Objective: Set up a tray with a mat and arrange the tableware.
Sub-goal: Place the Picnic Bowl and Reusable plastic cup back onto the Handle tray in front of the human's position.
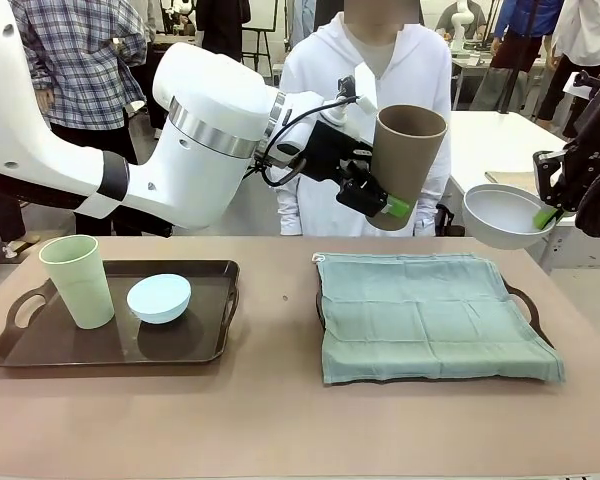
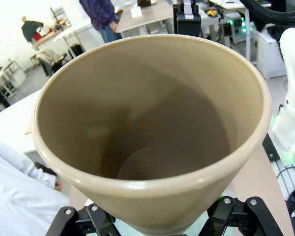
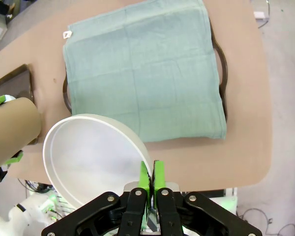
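Transfer step: 2 items aloft near the mat (image 1: 430, 315).
Left gripper (image 1: 385, 205) clamps the tan-brown cup (image 1: 410, 160), apparently near its base; right gripper (image 1: 547, 213) pinches the white bowl (image 1: 500, 215) rim. Next: lower both onto the mat.

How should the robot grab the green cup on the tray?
Probably by its rim, from straight above. The green cup stands upright with its mouth open, so one finger can slip inside and one outside. Pinch the left side of the rim, since the blue bowl sits close on its right.
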You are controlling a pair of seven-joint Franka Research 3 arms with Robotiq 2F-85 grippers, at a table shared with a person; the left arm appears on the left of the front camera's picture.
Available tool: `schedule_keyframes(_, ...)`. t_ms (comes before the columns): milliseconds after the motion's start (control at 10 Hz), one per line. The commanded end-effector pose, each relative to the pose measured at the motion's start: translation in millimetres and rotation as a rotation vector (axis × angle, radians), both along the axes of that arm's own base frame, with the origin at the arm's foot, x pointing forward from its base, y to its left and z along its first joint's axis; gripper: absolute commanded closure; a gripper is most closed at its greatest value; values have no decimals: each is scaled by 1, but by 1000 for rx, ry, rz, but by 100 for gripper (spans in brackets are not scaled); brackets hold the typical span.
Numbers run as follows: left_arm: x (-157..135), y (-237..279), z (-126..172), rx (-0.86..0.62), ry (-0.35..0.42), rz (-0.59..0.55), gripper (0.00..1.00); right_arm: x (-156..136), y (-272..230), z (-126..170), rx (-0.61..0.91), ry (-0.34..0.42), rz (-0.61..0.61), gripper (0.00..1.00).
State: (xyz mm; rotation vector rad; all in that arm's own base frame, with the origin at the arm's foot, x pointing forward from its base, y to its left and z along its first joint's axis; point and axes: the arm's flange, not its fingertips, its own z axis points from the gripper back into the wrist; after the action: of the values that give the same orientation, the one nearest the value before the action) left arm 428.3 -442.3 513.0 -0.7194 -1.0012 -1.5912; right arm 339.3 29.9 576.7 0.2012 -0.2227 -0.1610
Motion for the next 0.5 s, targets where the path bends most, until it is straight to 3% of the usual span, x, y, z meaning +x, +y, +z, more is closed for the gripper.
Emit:
schedule_keyframes(0, 17, 9, -26, -52, 31, 5, 18, 21, -7, -26, 12, 47, -21, 96)
schedule_keyframes(400, 57, 30, -125, -186, 156, 1, 18, 82, -15, -120, -20, 151, -74, 96)
